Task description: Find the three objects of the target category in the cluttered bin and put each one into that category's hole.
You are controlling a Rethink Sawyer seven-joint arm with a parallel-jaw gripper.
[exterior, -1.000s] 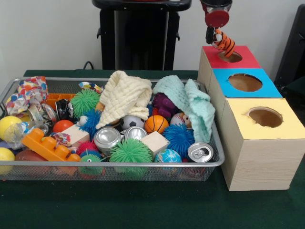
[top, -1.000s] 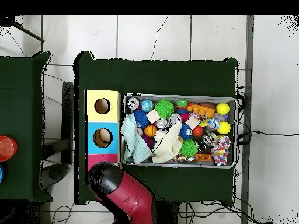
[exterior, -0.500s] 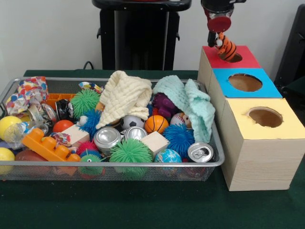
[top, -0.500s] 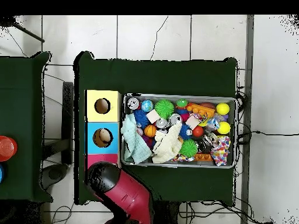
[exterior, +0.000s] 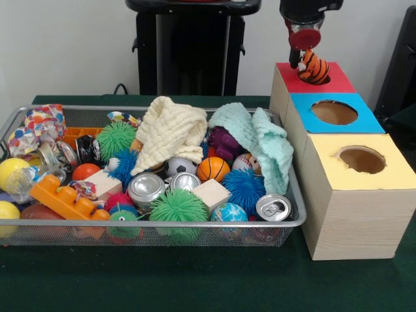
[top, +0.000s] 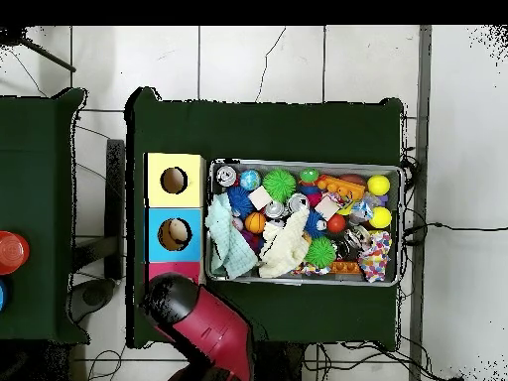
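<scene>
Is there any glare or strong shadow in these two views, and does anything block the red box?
Front view: soft, even light; small glints on the cans; faint shadows only. The gripper with the striped toy hangs over the red box. Overhead view: the arm covers most of that box.

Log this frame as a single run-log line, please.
phase: drop-off | gripper: shut on striped tiger toy | position: over red box hole | blue box: something inside | wire bin: cluttered
</scene>
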